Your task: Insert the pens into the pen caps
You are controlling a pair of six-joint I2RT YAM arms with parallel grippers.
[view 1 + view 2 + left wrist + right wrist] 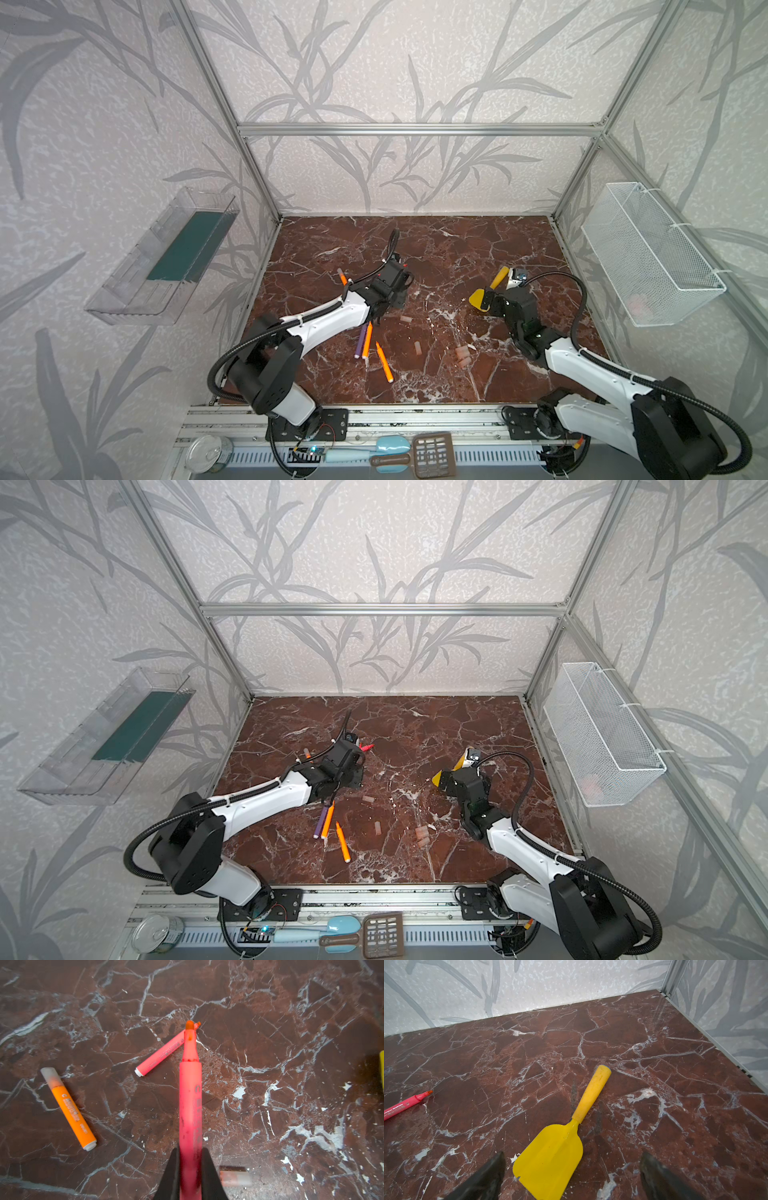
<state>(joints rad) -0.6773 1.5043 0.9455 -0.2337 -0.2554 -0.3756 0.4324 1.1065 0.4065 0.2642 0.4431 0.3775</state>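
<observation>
My left gripper [190, 1150] is shut on a red-pink pen [190, 1095], whose bare tip points away from the jaws just above the marble. A second red-pink pen [164, 1053] lies under that tip. An orange pen [68, 1108] wearing a pale cap lies to one side, and a loose pen cap [235, 1178] lies beside the fingers. In a top view a purple pen [360, 341] and two orange pens [367, 340] [384, 362] lie near the left arm. Loose pen caps [405, 319] [417, 348] [461, 355] lie mid-table. My right gripper [573, 1156] stands open above a yellow spatula [554, 1157].
The marble table [457, 249] is walled in by an aluminium frame. A clear tray [166, 257] hangs on the left wall and a white mesh basket [648, 253] on the right wall. A tin [208, 453] and kitchen utensils [415, 455] lie on the front rail.
</observation>
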